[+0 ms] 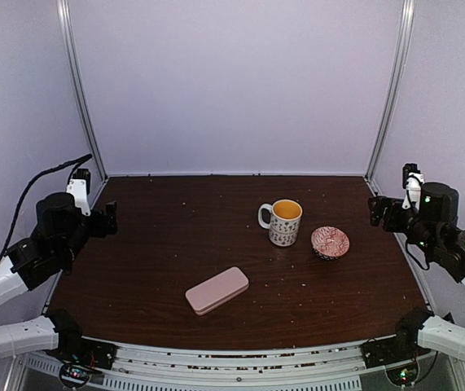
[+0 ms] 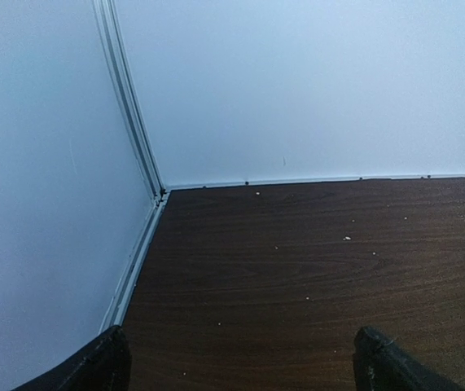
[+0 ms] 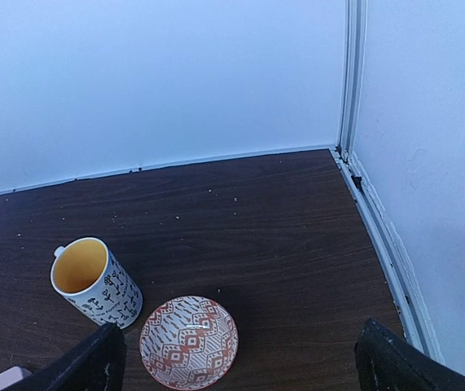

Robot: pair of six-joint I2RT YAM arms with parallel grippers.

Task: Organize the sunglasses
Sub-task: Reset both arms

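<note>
Note left gripper (image 2: pixel 240 362) released, fingers spread wide, over the left edge of the surface (image 1: pixel 159 244), bare wood ahead to the back corner; note right gripper (image 3: pixel 244 362) likewise released at the right edge, near bowl (image 1: pixel 330 242) and mug (image 1: pixel 284 221); find pink case (image 1: pixel 217 290) shut, front centre, well apart from both; cannot locate sunglasses in any view.

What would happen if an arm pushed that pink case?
The pink case lies flat and low on the dark table, so it would probably slide rather than tip or roll. Its smooth, rounded shell looks rigid, though maybe slippery to grip. It is shut, so its weight is hard to guess.
</note>
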